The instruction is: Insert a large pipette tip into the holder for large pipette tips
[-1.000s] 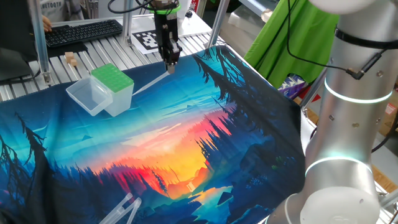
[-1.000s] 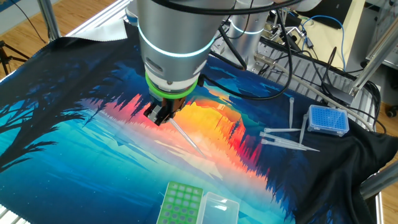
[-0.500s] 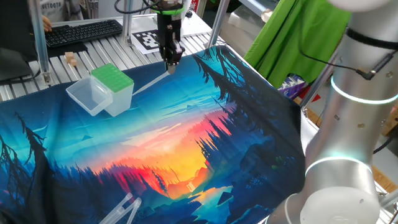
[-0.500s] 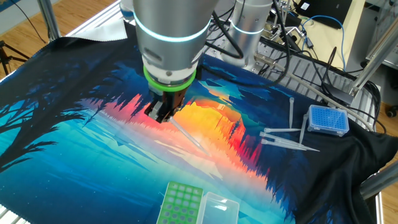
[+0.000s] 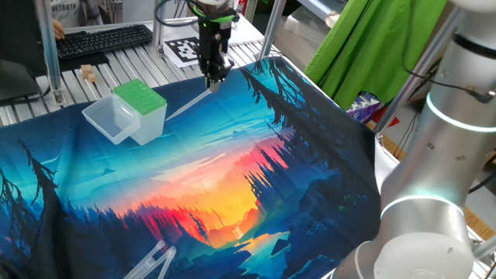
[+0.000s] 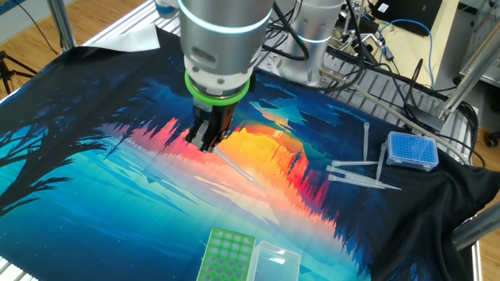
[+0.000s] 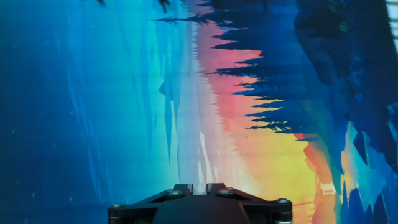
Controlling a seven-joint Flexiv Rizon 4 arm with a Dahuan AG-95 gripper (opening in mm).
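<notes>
The pincer [image 5: 212, 80] points down above the far part of the surface, its two dark fingers pressed nearly together on the thick end of the slender, translucent whitish plastic pipette tip [image 5: 188, 104]. In both fixed views the tip hangs from the fingers at a shallow slant rather than in line with them, its thin end reaching down towards the sunset-printed forest cloth [image 5: 232, 178] that covers the surface. In the other fixed view the pincer [image 6: 205, 145] is over the orange band of the print and the tip [image 6: 234, 168] trails away from it. The hand view shows mostly cloth, with pale streaks ahead of the fingers that may be the tip.

The small box with the bright green perforated top, frosted white sides and open clear lid [image 5: 141, 99] stands near the pincer, its holes all empty as far as can be told. Loose spare tips [image 6: 355, 173] and a blue tip rack [image 6: 412, 150] lie close together on the cloth.

The main risk, as I judge it, is the slant: the tip would meet a hole obliquely, jam or flex on the green top, or swivel and slip in so light a pinch. Its thin end could also drag on the cloth.
</notes>
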